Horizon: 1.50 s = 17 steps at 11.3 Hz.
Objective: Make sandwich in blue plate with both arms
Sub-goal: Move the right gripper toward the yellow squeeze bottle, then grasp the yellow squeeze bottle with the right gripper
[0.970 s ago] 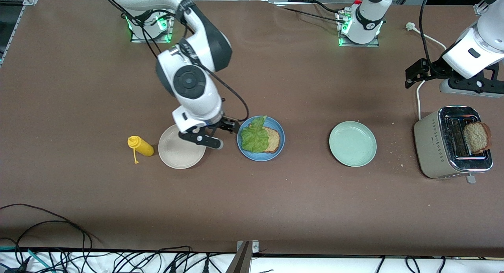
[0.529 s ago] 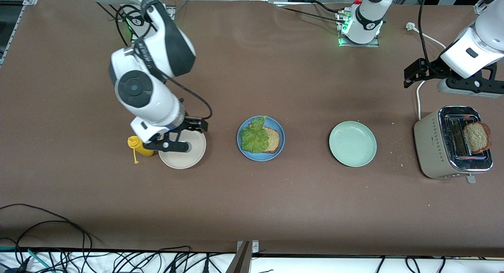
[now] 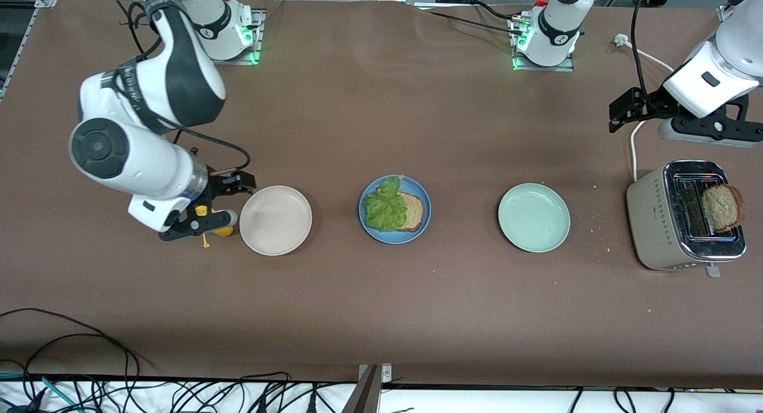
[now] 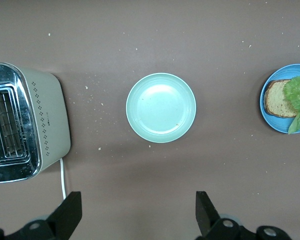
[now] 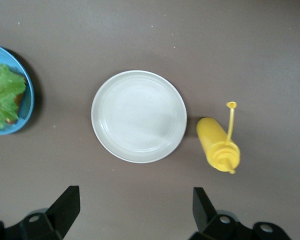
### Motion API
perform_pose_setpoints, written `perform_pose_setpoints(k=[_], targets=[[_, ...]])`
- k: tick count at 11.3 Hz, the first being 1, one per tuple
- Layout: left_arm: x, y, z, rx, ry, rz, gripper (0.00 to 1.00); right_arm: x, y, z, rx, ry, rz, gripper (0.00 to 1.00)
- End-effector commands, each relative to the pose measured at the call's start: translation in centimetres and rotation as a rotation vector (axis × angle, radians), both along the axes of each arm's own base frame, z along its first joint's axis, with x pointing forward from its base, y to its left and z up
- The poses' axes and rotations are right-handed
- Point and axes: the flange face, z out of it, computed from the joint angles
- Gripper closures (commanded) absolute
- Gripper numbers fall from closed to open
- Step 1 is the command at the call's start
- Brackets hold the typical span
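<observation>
The right hand hangs at the frame's left over the yellow squeeze bottle, jaws spread wide and empty. Next along the tabletop sits the beige-white plate. At centre, the blue plate carries one bread slice with a lettuce leaf on it. Then comes the mint-green plate. At far right, a toaster holds another slice; above it in the frame the left hand hangs open, gripping nothing.

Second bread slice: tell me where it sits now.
In the front view the second bread slice stands in the toaster at the left arm's end of the table, beside the mint-green plate.
</observation>
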Motion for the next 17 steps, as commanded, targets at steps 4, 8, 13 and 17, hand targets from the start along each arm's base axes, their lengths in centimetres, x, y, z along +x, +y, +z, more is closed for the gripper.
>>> perform_pose_setpoints(k=[4,8,13,17], targets=[[-0.7,0.2,0.5,0.02,0.032,-0.009,0.0,0.3,-7.5,0.7,0.113,0.035,0.3,0.0],[-0.6,0.4,0.4,0.018,0.031,-0.006,0.0,1.3,-12.8,-0.2,0.196,0.033,0.343,0.0],[-0.2,0.4,-0.4,0.019,0.046,-0.005,0.0,2.9,-23.0,-6.7,0.496,-0.048,0.55,0.0],[-0.2,0.3,-0.4,0.019,0.046,-0.008,0.0,3.1,-28.5,-11.8,0.697,-0.164,0.639,0.0]])
